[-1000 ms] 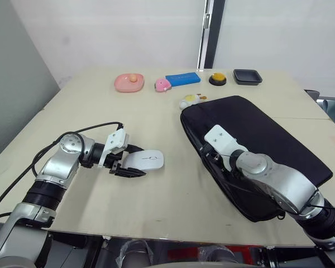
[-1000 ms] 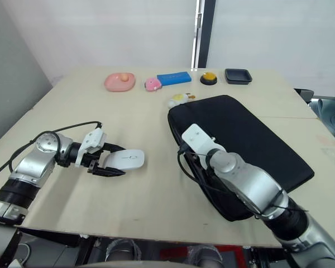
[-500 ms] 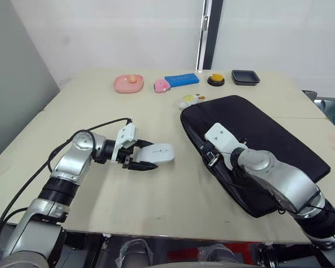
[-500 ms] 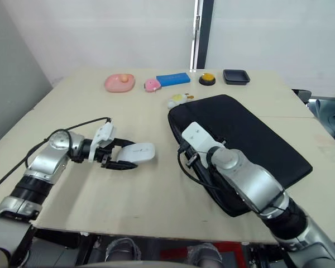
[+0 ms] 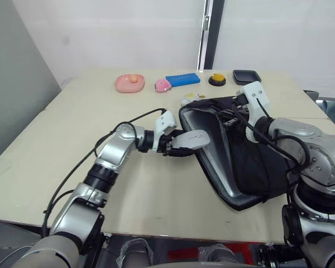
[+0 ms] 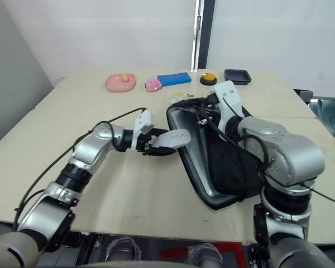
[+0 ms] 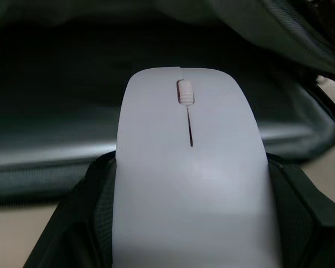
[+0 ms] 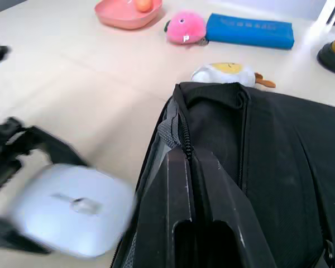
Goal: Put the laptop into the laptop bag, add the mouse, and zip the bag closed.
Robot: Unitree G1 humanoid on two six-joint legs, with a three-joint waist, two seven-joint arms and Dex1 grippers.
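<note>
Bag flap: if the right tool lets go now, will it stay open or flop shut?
Probably flops shut: the bag is soft fabric, and its raised flap sags around the right tool pinching it. It likely needs holding while the left tool brings the mouse to the opening.

White mouse (image 5: 190, 138) with grey centre line; black laptop bag (image 5: 251, 162), grey-lined.
</note>
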